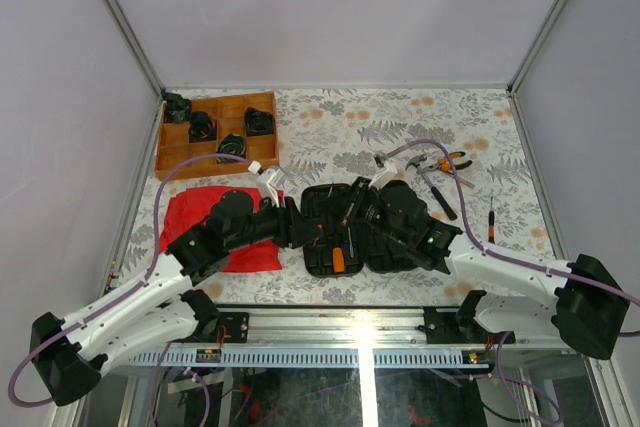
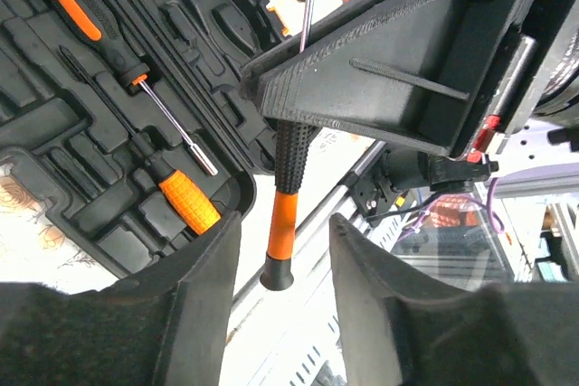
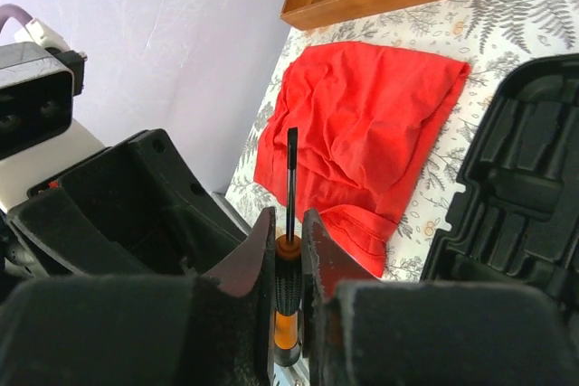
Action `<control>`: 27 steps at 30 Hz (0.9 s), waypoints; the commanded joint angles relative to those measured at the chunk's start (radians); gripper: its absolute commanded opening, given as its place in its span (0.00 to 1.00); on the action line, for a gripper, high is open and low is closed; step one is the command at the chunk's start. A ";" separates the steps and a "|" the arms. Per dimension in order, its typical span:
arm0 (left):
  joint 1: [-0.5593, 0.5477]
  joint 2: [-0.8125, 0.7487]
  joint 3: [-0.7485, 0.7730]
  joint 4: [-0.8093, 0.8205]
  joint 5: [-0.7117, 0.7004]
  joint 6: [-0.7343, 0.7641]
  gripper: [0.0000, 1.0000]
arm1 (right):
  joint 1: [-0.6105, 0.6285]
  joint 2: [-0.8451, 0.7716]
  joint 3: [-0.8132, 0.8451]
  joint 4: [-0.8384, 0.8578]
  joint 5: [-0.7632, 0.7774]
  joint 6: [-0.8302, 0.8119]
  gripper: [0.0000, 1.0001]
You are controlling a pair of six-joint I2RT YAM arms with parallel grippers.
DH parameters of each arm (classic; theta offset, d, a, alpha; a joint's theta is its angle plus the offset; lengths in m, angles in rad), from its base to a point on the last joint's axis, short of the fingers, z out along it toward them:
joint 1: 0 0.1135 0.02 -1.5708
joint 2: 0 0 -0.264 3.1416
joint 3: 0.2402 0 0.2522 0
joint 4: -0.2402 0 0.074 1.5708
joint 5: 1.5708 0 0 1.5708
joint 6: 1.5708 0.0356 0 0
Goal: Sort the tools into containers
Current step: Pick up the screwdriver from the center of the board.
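Right claw (image 3: 288, 219) clamps the screwdriver (image 3: 291, 164) by its handle, shaft pointing straight out ahead. Butt end hangs between the wide-spread left claw (image 2: 280, 228), untouched; open case (image 2: 86, 146) just beside.

Top cam overhead; wrist cams close, both share case (image 2: 54, 124)

The right gripper (image 3: 289, 223) clamps a screwdriver (image 3: 287, 277), shaft pointing to 12 o'clock; the red cloth (image 3: 362, 124) lies at 1 o'clock.
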 commanded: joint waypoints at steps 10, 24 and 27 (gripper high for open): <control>-0.006 -0.071 0.005 0.060 -0.064 -0.029 0.61 | 0.008 -0.161 -0.107 0.085 0.294 0.302 0.01; -0.006 -0.028 0.013 0.110 -0.010 -0.024 0.64 | 0.008 -0.138 -0.142 0.189 0.250 0.479 0.00; -0.007 -0.030 0.009 0.117 -0.010 -0.026 0.57 | 0.008 -0.128 -0.147 0.191 0.242 0.490 0.00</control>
